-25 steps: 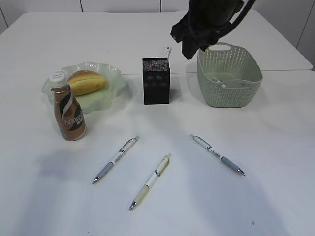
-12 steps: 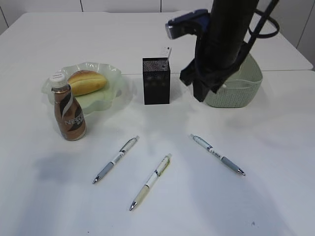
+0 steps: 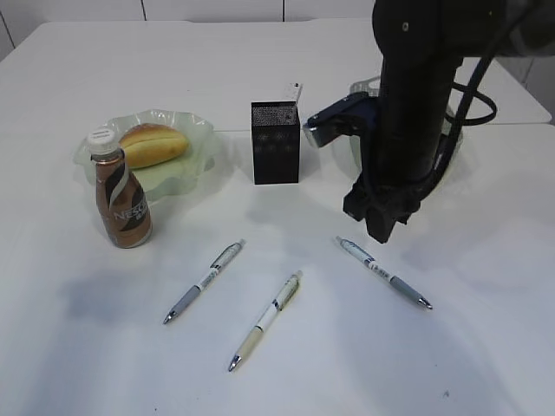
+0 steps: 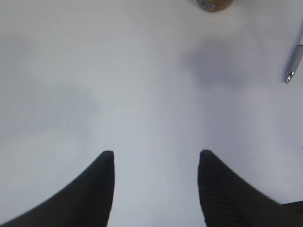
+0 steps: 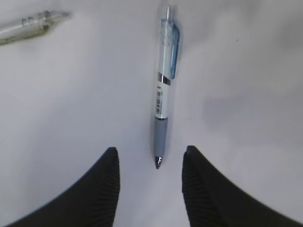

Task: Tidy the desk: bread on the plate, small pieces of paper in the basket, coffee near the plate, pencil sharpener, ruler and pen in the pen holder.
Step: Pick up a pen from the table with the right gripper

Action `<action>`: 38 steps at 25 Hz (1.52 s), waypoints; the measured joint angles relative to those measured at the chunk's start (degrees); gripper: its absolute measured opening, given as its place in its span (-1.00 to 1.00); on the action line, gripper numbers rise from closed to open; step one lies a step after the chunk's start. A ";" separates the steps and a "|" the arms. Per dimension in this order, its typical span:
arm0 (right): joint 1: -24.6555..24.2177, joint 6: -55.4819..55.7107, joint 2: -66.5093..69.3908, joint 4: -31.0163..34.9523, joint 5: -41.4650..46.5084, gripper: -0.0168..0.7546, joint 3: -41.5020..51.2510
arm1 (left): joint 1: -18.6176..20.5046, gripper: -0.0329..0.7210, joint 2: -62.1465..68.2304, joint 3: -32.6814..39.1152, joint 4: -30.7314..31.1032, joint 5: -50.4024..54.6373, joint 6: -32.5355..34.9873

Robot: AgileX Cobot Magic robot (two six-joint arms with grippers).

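Observation:
Three pens lie on the white table: a left pen (image 3: 205, 281), a middle pen (image 3: 266, 320) and a right pen (image 3: 382, 272). My right gripper (image 3: 380, 230) hangs open just above the right pen's upper end. In the right wrist view that pen (image 5: 163, 94) points its tip into the gap of the right gripper (image 5: 150, 150), untouched. My left gripper (image 4: 156, 152) is open over bare table and out of the exterior view. Bread (image 3: 153, 143) lies on the green plate (image 3: 195, 165), with the coffee bottle (image 3: 121, 192) beside it. The pencil sharpener and paper pieces are hidden.
The black mesh pen holder (image 3: 275, 143) stands mid-table with a white flat end (image 3: 293, 91) sticking out. The green basket (image 3: 355, 160) is mostly hidden behind my right arm. A pen tip (image 4: 289, 75) and the bottle's base (image 4: 213, 4) edge the left wrist view.
My right arm has swung down and forward from above the basket to just over the right pen. Its jaws stayed open. Nothing on the table has moved.

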 joint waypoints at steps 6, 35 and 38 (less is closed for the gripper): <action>0.00 -0.04 4.08 -1.96 -1.09 -0.04 0.25 | 0.00 0.13 0.00 0.00 0.00 0.13 0.00; -3.17 0.43 13.03 -0.70 -2.75 -0.04 -6.28 | 0.00 0.13 0.00 0.00 1.58 0.62 0.00; -3.42 0.45 13.14 0.57 -3.00 -0.04 -6.28 | 0.00 0.13 0.00 0.00 1.84 0.62 0.00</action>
